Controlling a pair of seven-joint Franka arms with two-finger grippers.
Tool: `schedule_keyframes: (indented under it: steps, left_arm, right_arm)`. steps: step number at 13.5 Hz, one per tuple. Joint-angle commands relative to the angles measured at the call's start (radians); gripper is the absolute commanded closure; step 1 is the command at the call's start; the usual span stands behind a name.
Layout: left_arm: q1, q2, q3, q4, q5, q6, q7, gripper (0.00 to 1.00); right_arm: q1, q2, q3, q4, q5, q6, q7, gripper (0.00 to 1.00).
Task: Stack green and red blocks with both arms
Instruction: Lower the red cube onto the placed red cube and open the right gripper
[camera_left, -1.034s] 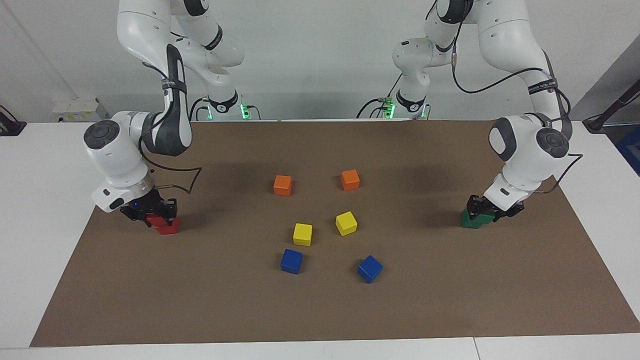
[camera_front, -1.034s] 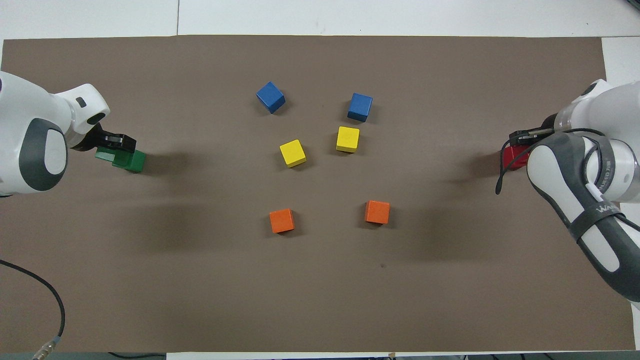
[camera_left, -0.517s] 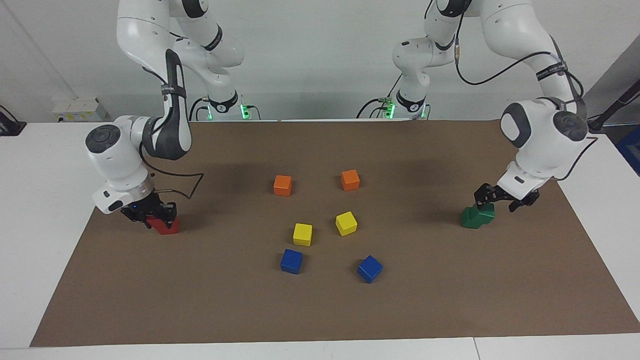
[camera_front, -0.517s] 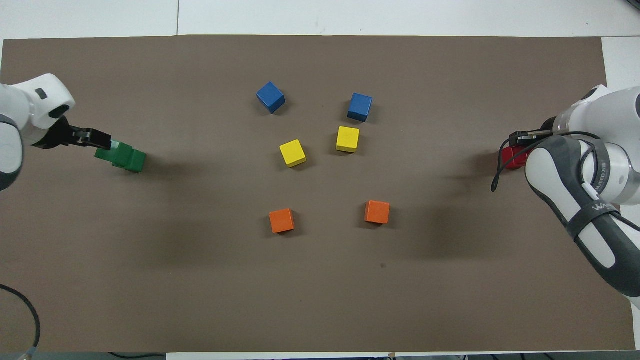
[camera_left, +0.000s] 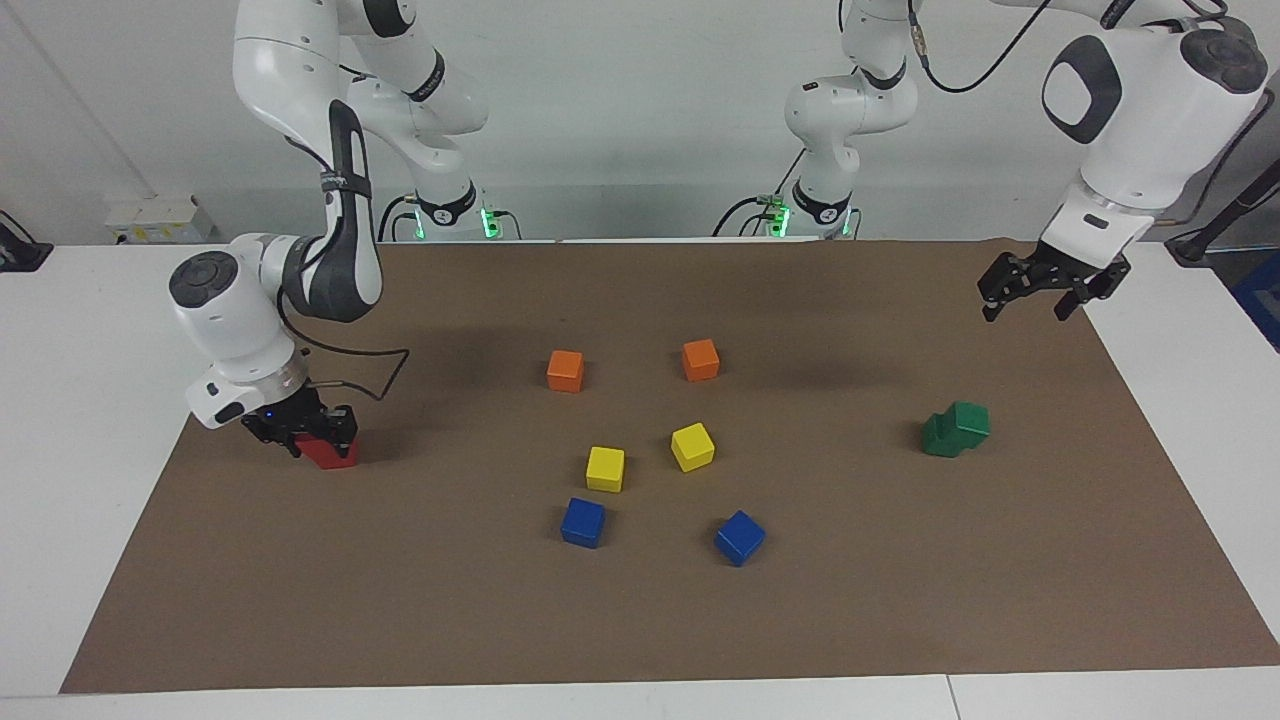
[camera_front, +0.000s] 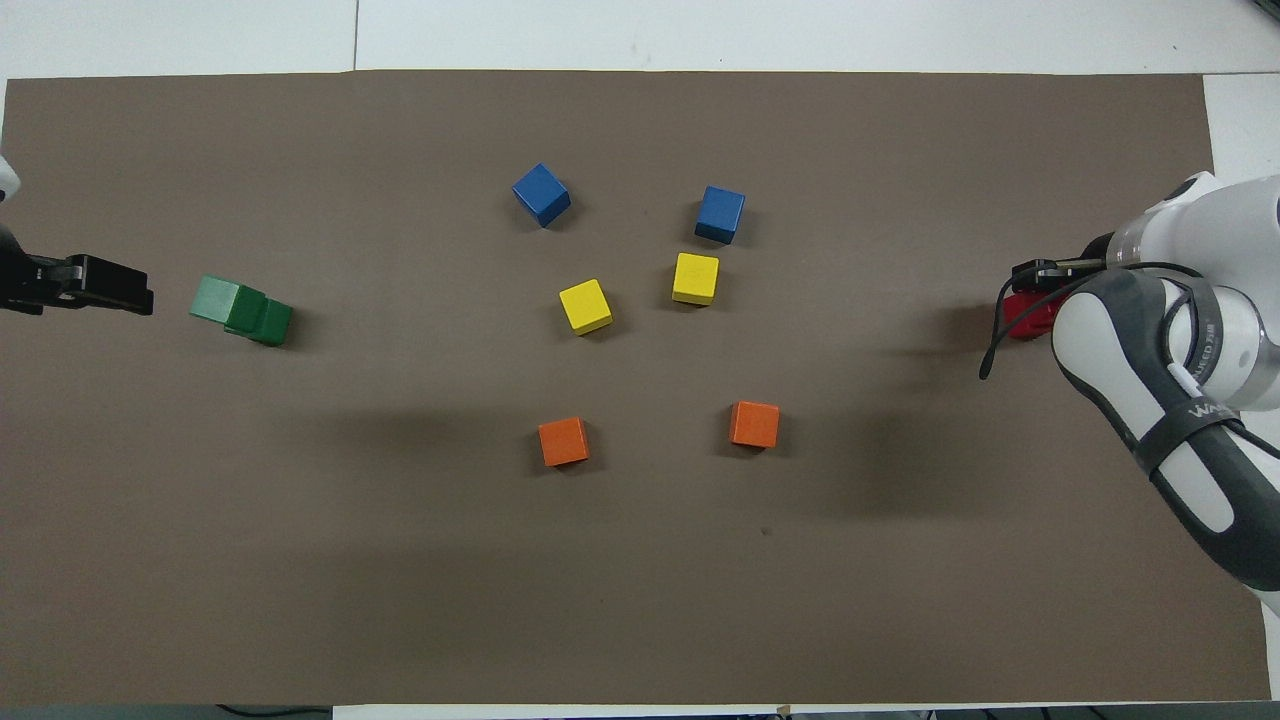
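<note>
Finishing both stacks: green blocks (camera_left: 956, 428) sit askew at 3 o'clock in the facing view, left arm (camera_left: 1140, 110) raised, jaws wide; right arm (camera_left: 235, 320) low on red blocks (camera_left: 330, 452) at 9 o'clock, jaws' grip I cannot tell; next, open and lift straight

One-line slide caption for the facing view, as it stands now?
Left gripper open, raised clear of the offset green stack; right gripper low at the red blocks.

Red cubes (camera_left: 330, 453): partly covered by the right gripper (camera_left: 300, 432); its fingers' state unreadable.
Left gripper (camera_front: 85, 290): overhead, arm cut off by the frame edge.
</note>
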Motion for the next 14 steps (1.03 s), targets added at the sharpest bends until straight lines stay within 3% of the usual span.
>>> schedule_keyframes:
  steps: [1,4,9,14]
  left_arm:
    - [-0.029,-0.023,0.019,-0.032,-0.012,-0.019,-0.048,0.0]
    - [-0.048,-0.032,0.032,-0.013,-0.02,-0.021,-0.05,0.0]
    - [-0.043,-0.078,0.026,-0.018,-0.021,-0.09,-0.053,0.0]
    - [-0.048,-0.085,0.022,-0.029,-0.021,-0.075,-0.062,0.0]
  right_arm:
    - [-0.013,-0.032,0.014,0.063,0.013,-0.128,0.013,0.0]
    - [0.001,-0.095,0.017,0.215,-0.003,-0.403,0.004,0.0]
    - [0.046,-0.287,0.025,0.221,-0.007,-0.572,0.01,0.0]
    - [0.049,-0.35,0.027,0.23,-0.008,-0.708,0.004,0.0]
